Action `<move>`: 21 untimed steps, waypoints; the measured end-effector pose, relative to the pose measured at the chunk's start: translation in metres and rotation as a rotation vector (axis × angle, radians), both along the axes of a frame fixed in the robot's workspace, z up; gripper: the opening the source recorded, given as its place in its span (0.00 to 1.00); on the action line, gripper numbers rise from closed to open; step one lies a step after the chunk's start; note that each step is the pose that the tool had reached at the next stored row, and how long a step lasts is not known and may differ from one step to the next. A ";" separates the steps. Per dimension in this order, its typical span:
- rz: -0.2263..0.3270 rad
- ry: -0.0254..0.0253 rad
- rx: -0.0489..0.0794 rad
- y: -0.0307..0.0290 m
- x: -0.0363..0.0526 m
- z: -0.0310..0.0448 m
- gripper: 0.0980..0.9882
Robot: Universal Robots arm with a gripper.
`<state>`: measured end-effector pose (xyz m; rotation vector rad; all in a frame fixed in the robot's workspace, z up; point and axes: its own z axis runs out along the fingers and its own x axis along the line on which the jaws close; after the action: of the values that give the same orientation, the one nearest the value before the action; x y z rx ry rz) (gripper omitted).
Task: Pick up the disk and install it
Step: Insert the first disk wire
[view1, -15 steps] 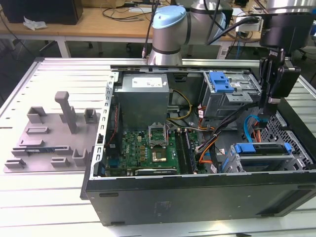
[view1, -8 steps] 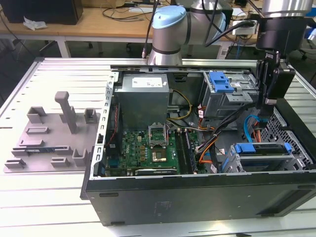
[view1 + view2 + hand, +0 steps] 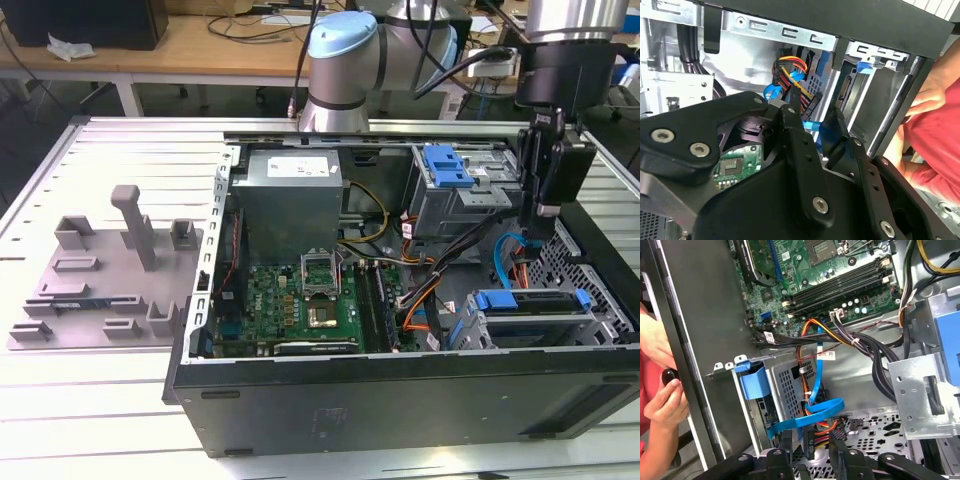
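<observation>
Exterior view: the gripper (image 3: 533, 232) hangs inside the computer case (image 3: 400, 390), just above the disk (image 3: 530, 302), which is seated in the drive cage (image 3: 603, 325). First wrist view: its fingers (image 3: 837, 445) stand apart, empty. Second wrist view: a person's hand (image 3: 927, 92) is outside the case.

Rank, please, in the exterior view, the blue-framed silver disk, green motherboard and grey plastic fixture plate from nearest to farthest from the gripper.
1. Blue-framed silver disk, caged just below the gripper.
2. Green motherboard, mid-case.
3. Grey plastic fixture plate, outside the case, exterior view's left.
</observation>
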<state>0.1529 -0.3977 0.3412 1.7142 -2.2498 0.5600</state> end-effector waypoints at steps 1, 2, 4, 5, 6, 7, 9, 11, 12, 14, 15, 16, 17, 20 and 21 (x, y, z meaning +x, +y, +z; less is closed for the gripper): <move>0.000 0.0000 -0.003 0.0011 0.0000 -0.0005 0.37; 0.000 0.0000 -0.003 0.0016 0.0000 -0.0006 0.37; 0.000 0.0000 -0.004 0.0021 0.0000 -0.0008 0.37; 0.000 0.0000 -0.004 0.0022 0.0000 -0.0010 0.37; 0.000 0.0000 -0.005 0.0023 0.0000 -0.0012 0.37; 0.000 0.0000 -0.005 0.0023 0.0000 -0.0014 0.37; 0.000 0.0000 -0.006 0.0025 0.0000 -0.0024 0.27; 0.000 0.0000 -0.007 0.0025 0.0000 -0.0033 0.07; 0.000 0.0000 -0.008 0.0025 0.0000 -0.0034 0.07; 0.000 0.0000 -0.008 0.0025 0.0000 -0.0034 0.07; 0.000 0.0000 -0.008 0.0025 0.0000 -0.0035 0.07; 0.000 0.0000 -0.008 0.0025 0.0000 -0.0034 0.07; 0.000 0.0000 -0.008 0.0025 0.0000 -0.0034 0.07; 0.015 0.0000 -0.008 0.0025 0.0000 -0.0036 0.07; 0.029 -0.0001 -0.008 0.0025 0.0000 -0.0034 0.07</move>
<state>0.1529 -0.3952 0.3377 1.7456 -2.2227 0.5751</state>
